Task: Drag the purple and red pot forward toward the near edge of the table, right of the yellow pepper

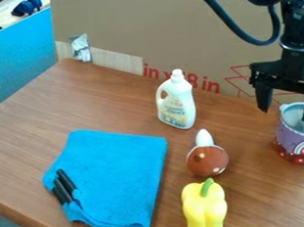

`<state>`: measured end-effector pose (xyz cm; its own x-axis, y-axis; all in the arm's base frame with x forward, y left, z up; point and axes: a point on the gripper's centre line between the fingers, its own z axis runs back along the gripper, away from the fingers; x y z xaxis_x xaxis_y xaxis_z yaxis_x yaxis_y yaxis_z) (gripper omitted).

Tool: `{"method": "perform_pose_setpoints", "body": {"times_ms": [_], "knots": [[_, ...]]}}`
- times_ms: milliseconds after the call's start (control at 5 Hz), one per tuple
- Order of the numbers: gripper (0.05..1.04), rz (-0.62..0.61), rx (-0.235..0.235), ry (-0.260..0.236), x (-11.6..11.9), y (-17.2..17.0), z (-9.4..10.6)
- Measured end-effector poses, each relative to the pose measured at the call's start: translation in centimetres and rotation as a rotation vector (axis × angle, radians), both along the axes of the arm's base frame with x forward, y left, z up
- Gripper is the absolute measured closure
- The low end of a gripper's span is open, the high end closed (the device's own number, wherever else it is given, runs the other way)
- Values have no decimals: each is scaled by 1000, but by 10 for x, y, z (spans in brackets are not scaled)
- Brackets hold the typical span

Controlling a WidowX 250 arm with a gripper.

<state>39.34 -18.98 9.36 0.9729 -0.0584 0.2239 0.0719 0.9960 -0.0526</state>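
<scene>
"What was cut off?"

"Yellow pepper [205,210], one: lower end ran past the bottom edge. Can [290,137], one: right side was cropped. Black arm [297,41]: upper part likewise."

"Obscured?"

"Can's back rim, partly, lay behind the gripper [286,115]. Bottle [177,101]: small print was illegible."

Folded bright-blue cloth [117,181]: one plain tone seen. Slim black rods [63,186]: plain black. Yellow toy bell pepper [205,210]: topped in green at the stem. Brown-and-white toy mushroom [207,160]: cap dotted with pale spots, stem left white. White plastic bottle [175,101]: marked with a pale label in muted green and yellow. Round purple can [296,137]: banded red at the base, pale-speckled; pale grey top. Brown wooden table [108,104]: streaked with darker grain. Tan cardboard sheet [109,20]: printed in red. Black two-finger gripper [287,114]: plain black.
</scene>
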Motion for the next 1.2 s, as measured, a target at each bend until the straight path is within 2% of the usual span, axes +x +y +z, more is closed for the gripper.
{"method": "perform_pose_setpoints", "body": {"times_ms": [200, 400, 600, 800, 1000, 1200], "knots": [[82, 12, 13, 31, -9, 2, -13], [82, 25, 8, 34, -16, 4, -15], [82, 62, -29, 94, -22, 9, -17], [82, 74, 0, 191, -38, 17, -17], [82, 93, 7, 218, -49, 20, -16], [82, 88, 14, 270, -71, 15, -16]]}}
